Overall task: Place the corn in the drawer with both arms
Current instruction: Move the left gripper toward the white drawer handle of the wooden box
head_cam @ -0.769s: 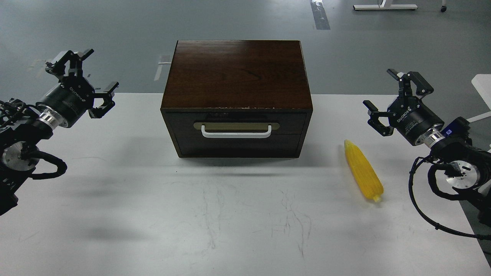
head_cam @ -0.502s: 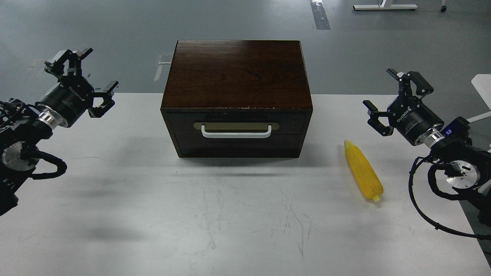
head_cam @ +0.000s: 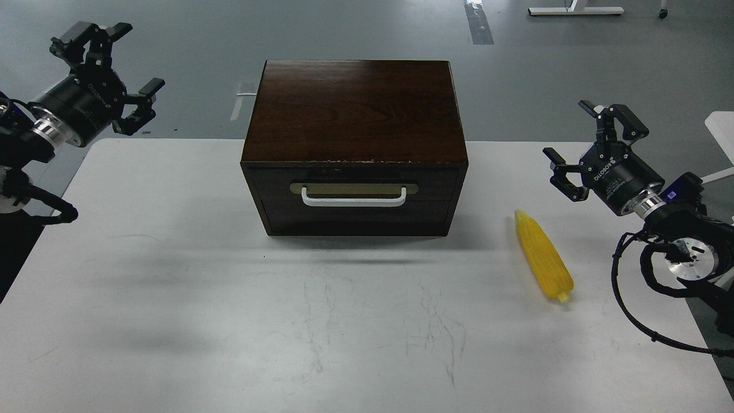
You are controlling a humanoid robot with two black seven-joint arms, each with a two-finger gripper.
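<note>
The yellow corn [head_cam: 542, 255] lies on the white table, right of the dark brown wooden box [head_cam: 353, 117]. The drawer [head_cam: 353, 198] in the box's front is closed, with its white bar handle [head_cam: 353, 199] facing me. My left gripper [head_cam: 109, 60] is open and empty, held high at the far left, well away from the box. My right gripper [head_cam: 585, 143] is open and empty, above and to the right of the corn, not touching it.
The white table [head_cam: 172, 298] spreads in front of the box. Its left edge runs near my left arm and its right edge near my right arm. Grey floor lies behind, with a white frame [head_cam: 575, 9] at the far back.
</note>
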